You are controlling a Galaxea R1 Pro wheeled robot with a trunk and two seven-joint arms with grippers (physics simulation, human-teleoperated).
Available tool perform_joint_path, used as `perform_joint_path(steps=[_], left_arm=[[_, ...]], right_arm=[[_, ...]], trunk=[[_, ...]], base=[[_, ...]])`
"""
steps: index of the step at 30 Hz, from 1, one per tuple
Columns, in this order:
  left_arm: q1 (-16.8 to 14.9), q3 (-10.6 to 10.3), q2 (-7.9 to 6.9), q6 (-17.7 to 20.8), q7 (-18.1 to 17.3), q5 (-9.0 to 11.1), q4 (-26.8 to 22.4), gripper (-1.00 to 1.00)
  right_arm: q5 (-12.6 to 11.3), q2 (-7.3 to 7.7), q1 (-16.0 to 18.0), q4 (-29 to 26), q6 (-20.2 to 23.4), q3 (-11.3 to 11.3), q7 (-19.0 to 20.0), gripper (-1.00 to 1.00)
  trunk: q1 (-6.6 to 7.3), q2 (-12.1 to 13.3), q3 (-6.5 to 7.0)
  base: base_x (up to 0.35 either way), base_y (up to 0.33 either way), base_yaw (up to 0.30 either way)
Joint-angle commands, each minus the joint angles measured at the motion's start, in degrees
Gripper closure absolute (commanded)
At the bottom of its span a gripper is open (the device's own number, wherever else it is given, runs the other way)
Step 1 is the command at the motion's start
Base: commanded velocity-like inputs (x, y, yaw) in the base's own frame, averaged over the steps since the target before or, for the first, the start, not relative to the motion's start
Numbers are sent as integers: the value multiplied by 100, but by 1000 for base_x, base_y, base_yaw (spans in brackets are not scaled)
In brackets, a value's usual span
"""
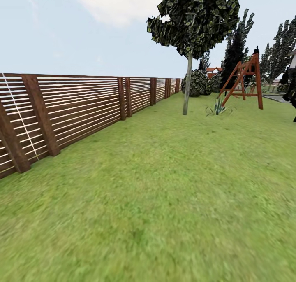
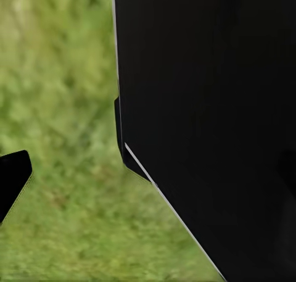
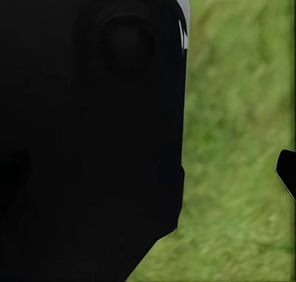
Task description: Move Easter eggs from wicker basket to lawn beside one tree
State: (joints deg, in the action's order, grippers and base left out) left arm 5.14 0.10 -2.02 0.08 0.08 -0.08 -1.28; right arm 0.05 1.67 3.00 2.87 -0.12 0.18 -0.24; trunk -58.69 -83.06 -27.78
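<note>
The robot looks to be on its way across the lawn (image 1: 164,199); the pictures give no sign that any step of the task is done. The head view takes in open grass, with the basket and the eggs nowhere on this stretch, so where they are cannot be told from here. By this judgement the whole work is still left: finding the basket, taking out three eggs and putting them by one tree.

The tree (image 1: 187,82) stands far ahead on the lawn, to the right of the wooden fence (image 1: 82,105). Its pale trunk is straight and upright, so its long axis runs vertically, and the dark leafy crown sits on top. Just to the right of the tree there is a small spiky plant (image 1: 218,107), and behind that a red-brown swing frame (image 1: 243,81).

Both wrist views show blurred grass behind large black robot parts. Whether the left claw or the right claw is wide or narrow cannot be told.
</note>
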Motion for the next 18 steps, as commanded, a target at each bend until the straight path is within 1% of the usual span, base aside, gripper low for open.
perform_joint_path(steps=[1,18], left_arm=[[4,2,0,1,-1,-1,-13,-100],[4,0,1,1,1,-1,-13,-100]], right_arm=[[2,0,8,12,0,1,-2,-100],[8,7,8,12,21,8,-1,-100]], trunk=[[-3,-2,-4],[-3,-2,-4]], base=[[333,0,0],[333,0,0]])
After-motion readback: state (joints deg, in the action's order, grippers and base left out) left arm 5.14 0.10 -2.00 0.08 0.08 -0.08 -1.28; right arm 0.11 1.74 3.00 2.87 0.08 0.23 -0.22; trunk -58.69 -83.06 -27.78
